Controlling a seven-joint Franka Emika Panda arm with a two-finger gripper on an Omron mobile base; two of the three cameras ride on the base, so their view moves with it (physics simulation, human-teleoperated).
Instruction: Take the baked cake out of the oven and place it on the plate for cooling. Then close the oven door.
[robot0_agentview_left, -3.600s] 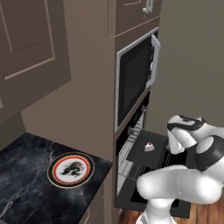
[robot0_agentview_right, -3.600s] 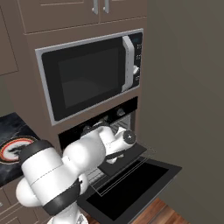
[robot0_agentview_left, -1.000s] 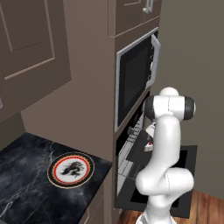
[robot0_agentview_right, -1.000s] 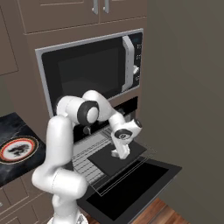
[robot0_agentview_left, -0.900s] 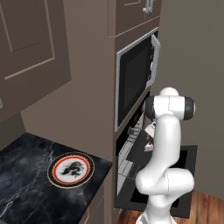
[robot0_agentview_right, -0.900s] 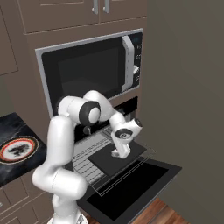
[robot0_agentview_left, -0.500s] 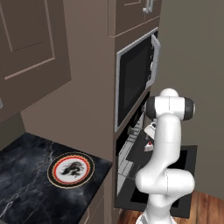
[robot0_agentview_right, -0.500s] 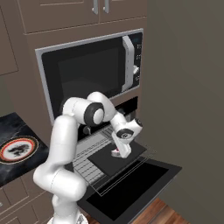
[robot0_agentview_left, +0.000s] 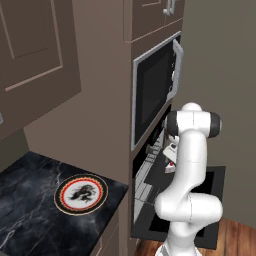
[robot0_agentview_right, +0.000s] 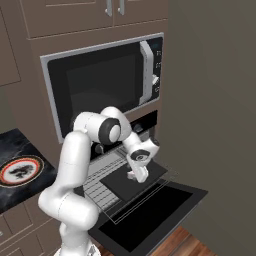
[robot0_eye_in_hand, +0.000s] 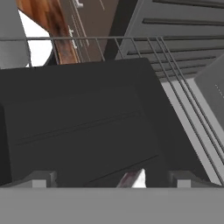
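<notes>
The pincer (robot0_eye_in_hand: 113, 179) is wide open and holds nothing, with the baked cake (robot0_eye_in_hand: 132, 179) right between its tips on a dark tray (robot0_eye_in_hand: 83, 127).

Plate (robot0_agentview_left: 80, 194): one, on the counter (robot0_agentview_left: 30, 220).
Counter: one, of dark marble.
Baked cake (robot0_eye_in_hand: 132, 179): one small whitish piece.
Oven (robot0_agentview_right: 131, 190): one, black.
Oven door (robot0_agentview_right: 155, 212): one, hanging open.
Dark tray (robot0_eye_in_hand: 83, 127): one.
Wire racks (robot0_agentview_right: 100, 185): at least one could be counted; more could not be told apart.
Microwave (robot0_agentview_right: 107, 82): one, silver-framed.
Robot arm (robot0_agentview_right: 80, 165): one, white.
Claw (robot0_agentview_right: 137, 175): one.
Finger tips (robot0_eye_in_hand: 40, 179): two.
</notes>
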